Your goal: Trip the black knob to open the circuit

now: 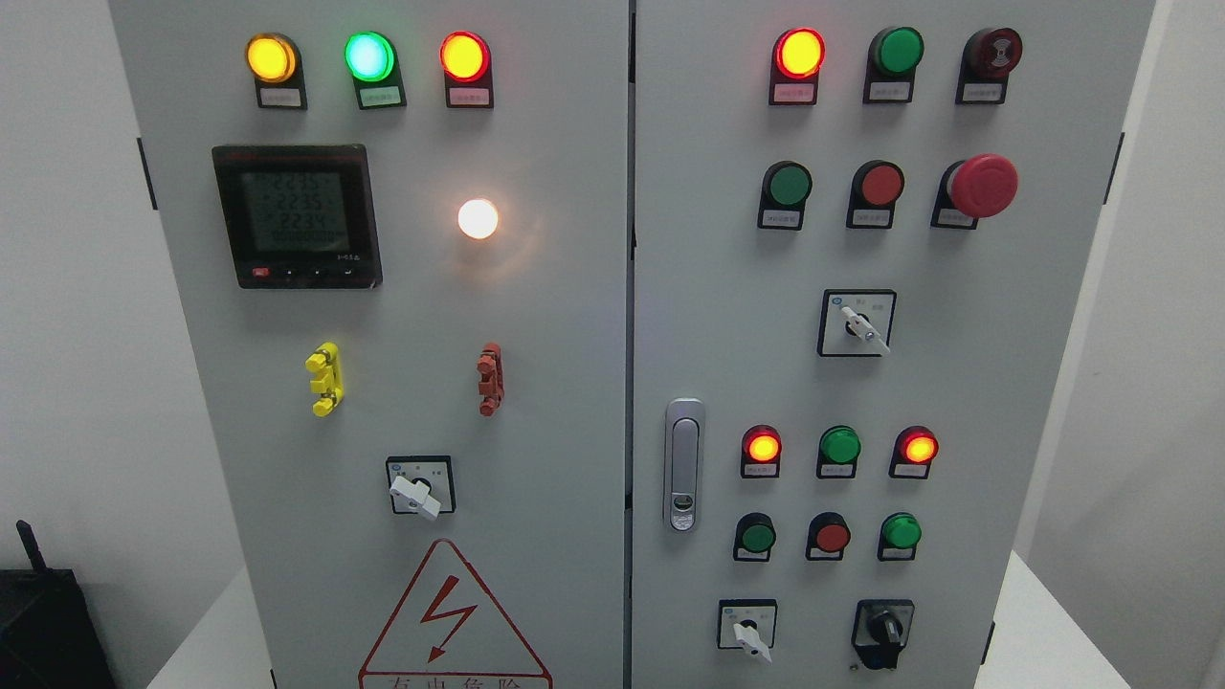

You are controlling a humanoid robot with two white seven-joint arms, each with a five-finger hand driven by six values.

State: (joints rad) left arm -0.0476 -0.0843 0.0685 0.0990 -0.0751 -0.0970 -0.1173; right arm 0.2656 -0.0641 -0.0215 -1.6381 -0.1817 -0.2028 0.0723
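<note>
Where the right-hand door of the grey metal control cabinet (pixel 957 383) nears its bottom edge, sits the black rotary knob (pixel 884 630) on a dark square plate, handle pointing roughly straight down. Flanked on the left by a white-handled selector switch (pixel 748 633), and placed below a row of small green and red round push buttons (pixel 830 535). Neither robot hand nor fingers in view, so state impossible to tell.

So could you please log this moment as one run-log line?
stage: before reach | black knob: untouched, bottom right of cabinet | hands: none in view
</note>
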